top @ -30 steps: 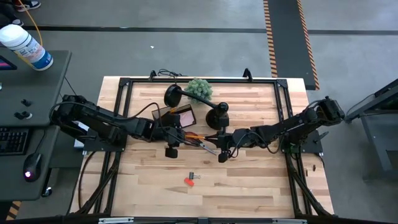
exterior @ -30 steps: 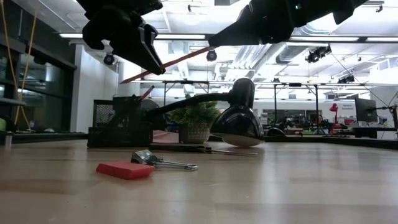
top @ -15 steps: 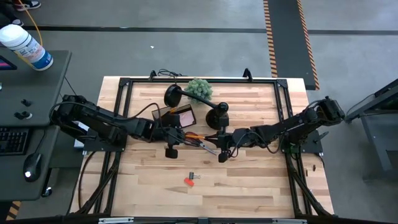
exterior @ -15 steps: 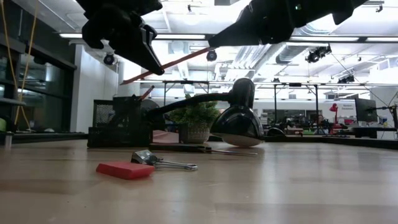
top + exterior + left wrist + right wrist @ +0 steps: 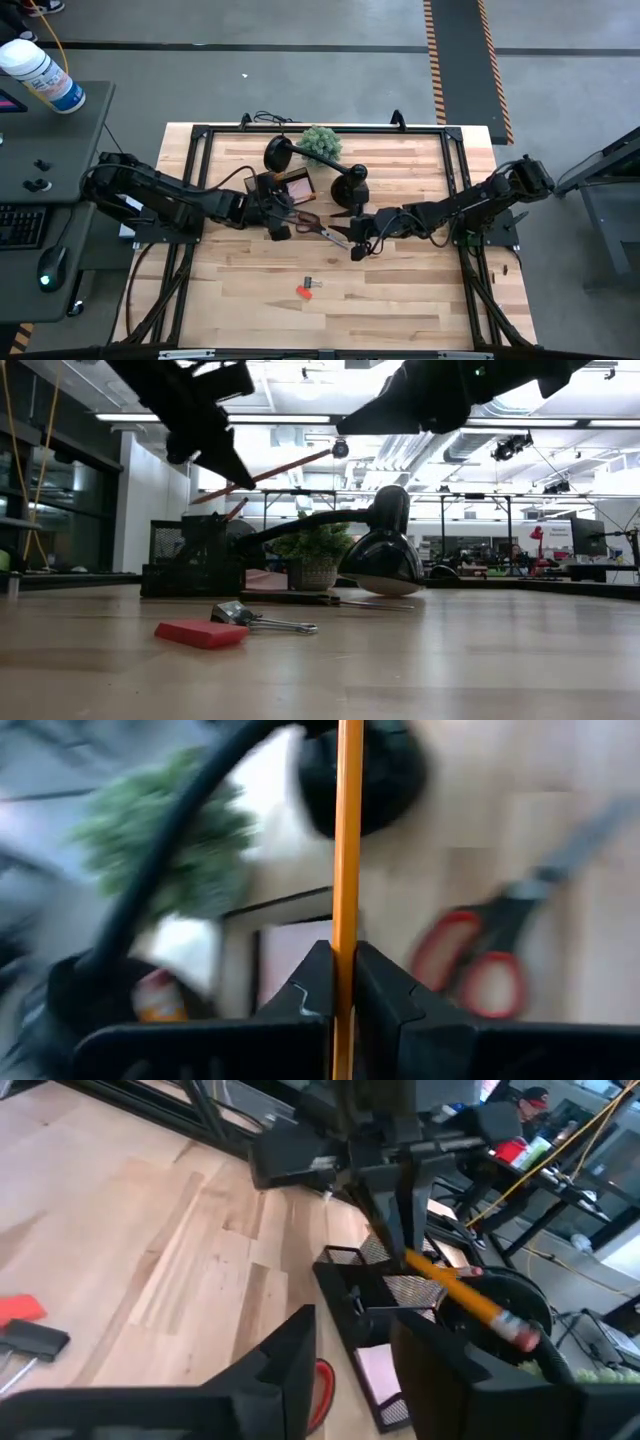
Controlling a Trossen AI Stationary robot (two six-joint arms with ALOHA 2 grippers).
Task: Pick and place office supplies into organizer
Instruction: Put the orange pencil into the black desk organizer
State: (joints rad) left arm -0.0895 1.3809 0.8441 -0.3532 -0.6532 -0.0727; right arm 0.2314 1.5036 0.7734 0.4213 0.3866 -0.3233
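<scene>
My left gripper (image 5: 283,222) is shut on an orange-yellow pencil (image 5: 280,465), held in the air just on the near side of the dark organizer (image 5: 283,187). The organizer stands on the table and a pink sticky-note pad (image 5: 375,1370) is inside it. Red-handled scissors (image 5: 312,223) lie flat on the table between the two grippers. My right gripper (image 5: 352,243) is open and empty to the right of the scissors. A tiny red block (image 5: 303,291) lies nearer the front edge. My left gripper pinches the pencil's shaft (image 5: 428,1266) between its two fingers (image 5: 312,982), toward the pencil's lower end. The fingers come from above and lie across the pencil. The pencil is lifted clear and slanted, its eraser end (image 5: 512,1327) the higher one.
A black lamp, with its base (image 5: 350,187) and head (image 5: 277,155), and a green fuzzy plant (image 5: 321,142) stand beyond the organizer. A small black binder clip (image 5: 235,614) lies by the red block. Bare wood shows along the near half of the table (image 5: 400,300).
My left gripper has shut on the pencil and moved toward the table's far edge, closer to the organizer, and has tipped a little. The pencil stays slanted and clear of the table. The scissors, earlier partly under the gripper, now show in the high view.
</scene>
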